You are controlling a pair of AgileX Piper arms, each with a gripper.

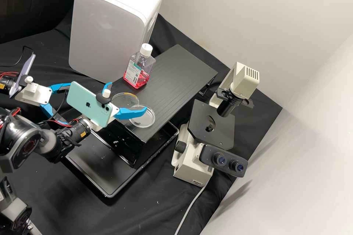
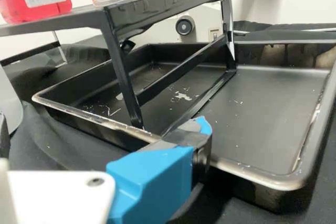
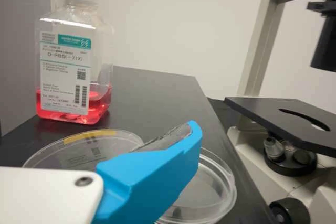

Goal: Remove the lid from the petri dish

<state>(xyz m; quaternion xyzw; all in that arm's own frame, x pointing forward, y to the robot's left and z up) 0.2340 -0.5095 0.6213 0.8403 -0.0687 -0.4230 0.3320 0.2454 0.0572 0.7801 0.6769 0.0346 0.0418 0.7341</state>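
Two clear, round petri-dish parts lie side by side at the end of the black raised platform (image 1: 176, 77) nearest the arms. Their rims touch or overlap. The part with the yellow strip (image 3: 68, 150) sits fully on the platform. The plain part (image 1: 145, 120) also sits fully on the platform, above the black tray (image 1: 95, 161) in which the platform stands. We cannot tell which part is the lid.

The right gripper (image 1: 127, 99) is right at the two parts and reaches over the plain one. It grasps neither of them.

The left gripper (image 1: 60, 100) hangs low beside the tray, well apart from both parts, its fingers spread wide with nothing between them.

Farther back on the platform stands a bottle of pink liquid (image 1: 139, 67) with a white cap. Behind the platform we see a white box-shaped appliance (image 1: 110, 25), and to the platform's right a microscope (image 1: 213, 132) on the black cloth.
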